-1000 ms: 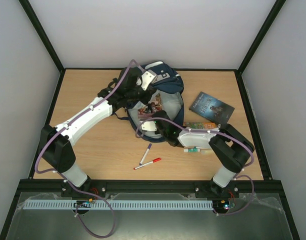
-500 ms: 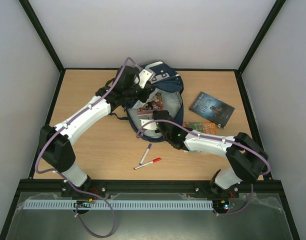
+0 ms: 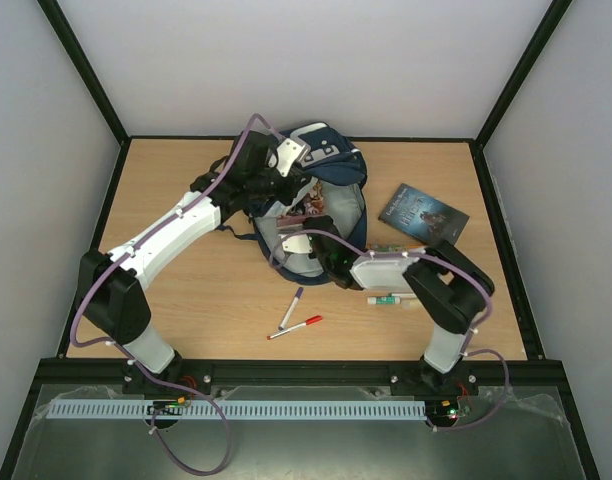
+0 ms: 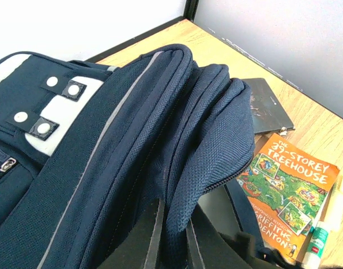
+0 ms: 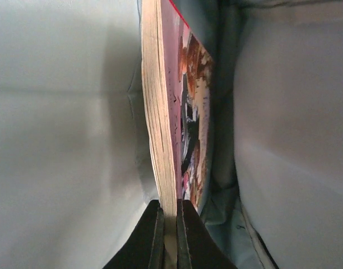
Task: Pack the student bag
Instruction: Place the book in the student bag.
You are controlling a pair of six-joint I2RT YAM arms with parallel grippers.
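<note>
Your large navy blue fabric backpack w/ white patches lies at 12 o'clock on the wooden bench. Its mouth gapes toward 6 o'clock, pale lining showing.

L arm: the left end effector is clamped on a fold of the bag's navy rim fabric, at the bag's 10 o'clock side.

R arm: the right end effector is inside the mouth. Its fingers are pinched on one edge of a thick paperback w/ reddish illustrated cover, which stands on edge betw. the pale lining walls.

Outside the bag:
- A dark-covered rectangular book lies flat at the bag's 3 o'clock, apart from it.
- An orange "Treehouse" paperback sits just beside the bag at approx. 4 o'clock, mostly under the R forearm in the top view.
- A white-and-green glue stick lies near 5 o'clock, by that orange book.
- A purple marker and a red marker lie at 6 o'clock, close together and clear of the bag.
</note>
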